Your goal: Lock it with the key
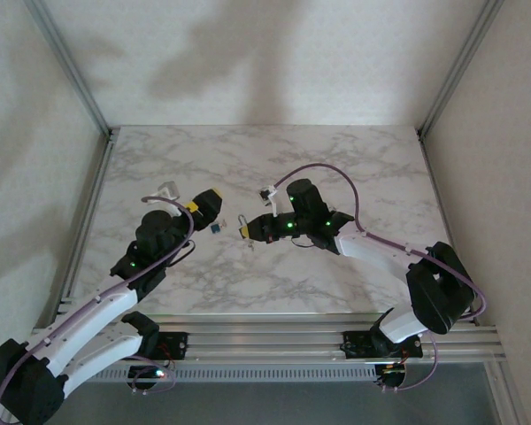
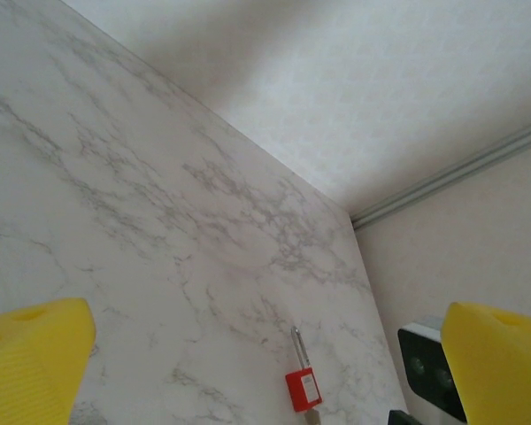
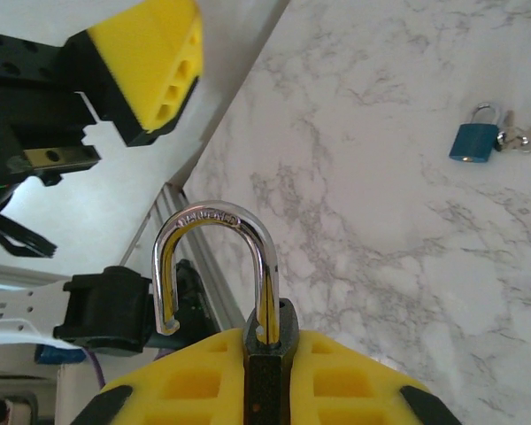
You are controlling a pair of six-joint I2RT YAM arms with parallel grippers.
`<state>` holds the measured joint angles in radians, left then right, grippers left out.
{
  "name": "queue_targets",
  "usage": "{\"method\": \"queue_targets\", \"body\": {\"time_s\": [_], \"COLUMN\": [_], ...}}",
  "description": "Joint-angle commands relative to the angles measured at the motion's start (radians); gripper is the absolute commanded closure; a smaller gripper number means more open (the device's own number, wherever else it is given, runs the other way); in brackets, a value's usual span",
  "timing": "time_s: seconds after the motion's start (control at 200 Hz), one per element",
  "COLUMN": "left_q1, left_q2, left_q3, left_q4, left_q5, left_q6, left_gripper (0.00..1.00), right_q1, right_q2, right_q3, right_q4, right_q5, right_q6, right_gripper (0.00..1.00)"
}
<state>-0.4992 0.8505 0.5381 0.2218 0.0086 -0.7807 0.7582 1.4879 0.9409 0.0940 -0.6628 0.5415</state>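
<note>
Between the clamped right fingers [image 3: 177, 390] stands the padlock [image 3: 267, 367], shackle outward, while the left fingers [image 2: 35, 354] gape wide nearby.

top camera: high at the near edge, looking down on the whole table [image 1: 248, 292]. wrist cameras: close above the same marble; the right one faces the left arm [image 3: 26, 71].

A padlock [image 3: 267, 341] stands upright above the counter [image 1: 354, 168], just left of its middle, pinched by its dark body in the right gripper [image 1: 248, 232]. Its silver shackle is open, one leg seated and the other hanging free. A blue padlock [image 3: 473, 142] lies flat on the counter left of centre, its shackle apparently closed, with silver keys [image 3: 522, 135] touching it. A small red lock body [image 2: 303, 390] with a pale label shows too; I cannot tell whether it is the pinched one.
</note>
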Motion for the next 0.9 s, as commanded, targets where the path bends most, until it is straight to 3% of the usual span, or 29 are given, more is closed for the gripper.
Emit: {"method": "queue_targets", "body": {"time_s": [0.0, 0.896], "left_q1": [0.01, -0.012], "left_q2": [0.001, 0.025], "left_q3": [-0.015, -0.092], "left_q4": [-0.018, 0.066], "left_q5": [0.06, 0.334], "left_q6": [0.027, 0.044], "left_gripper": [0.0, 0.02], "right_q1": [0.007, 0.008], "right_q2": [-0.028, 0.018], "right_q3": [-0.008, 0.004], "right_q4": [0.049, 0.09], "right_q5": [-0.063, -0.139], "right_q6": [-0.011, 0.031], "right_gripper": [1.0, 1.0]}}
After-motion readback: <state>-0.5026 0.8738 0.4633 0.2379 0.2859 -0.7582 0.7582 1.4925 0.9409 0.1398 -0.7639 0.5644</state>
